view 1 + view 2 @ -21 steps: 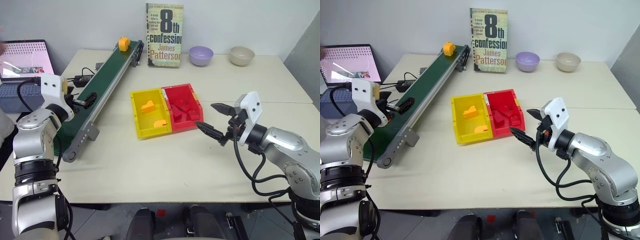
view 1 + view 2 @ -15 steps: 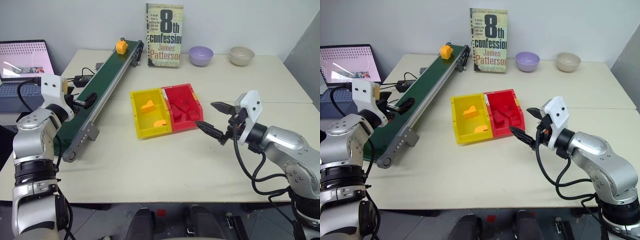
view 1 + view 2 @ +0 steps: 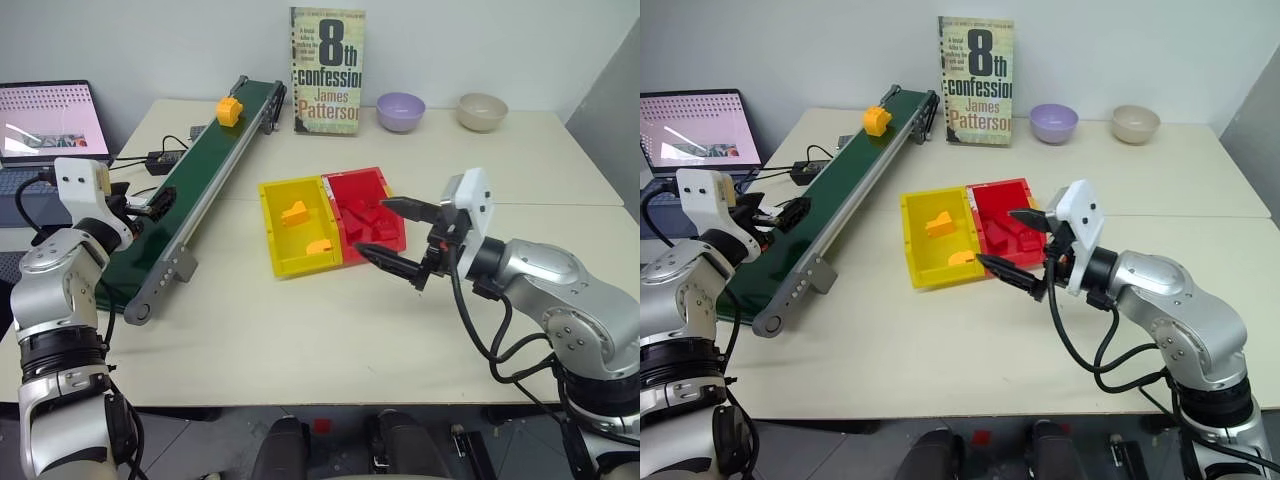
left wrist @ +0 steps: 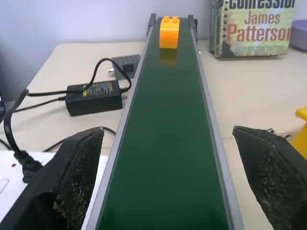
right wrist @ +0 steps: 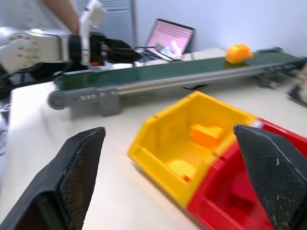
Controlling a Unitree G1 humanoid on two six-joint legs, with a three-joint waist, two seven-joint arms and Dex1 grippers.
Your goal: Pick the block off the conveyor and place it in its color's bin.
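The yellow-orange block (image 3: 229,110) rides on the dark green conveyor (image 3: 200,180), near its far end. My left gripper (image 3: 145,203) hovers open over the belt's near part and points along it. The block (image 4: 169,32) sits far ahead of its fingers, which have nothing between them. The yellow bin (image 3: 305,267) sits mid-table and holds two flat yellow-orange pieces. My right gripper (image 3: 372,225) is open and empty, its fingertips just above the red tray's near right edge and aimed toward the bins.
A red tray (image 3: 392,198) with red blocks is joined to the yellow bin's right side. A book (image 3: 328,70) stands at the back, with a purple bowl (image 3: 401,109) and a beige bowl (image 3: 483,110) beside it. A laptop (image 3: 50,120), power adapter (image 4: 93,97) and cables lie left of the belt.
The block has travelled a short way down the belt toward me. My right gripper swung left, up to the red tray. My left hand shifted slightly left, still open.
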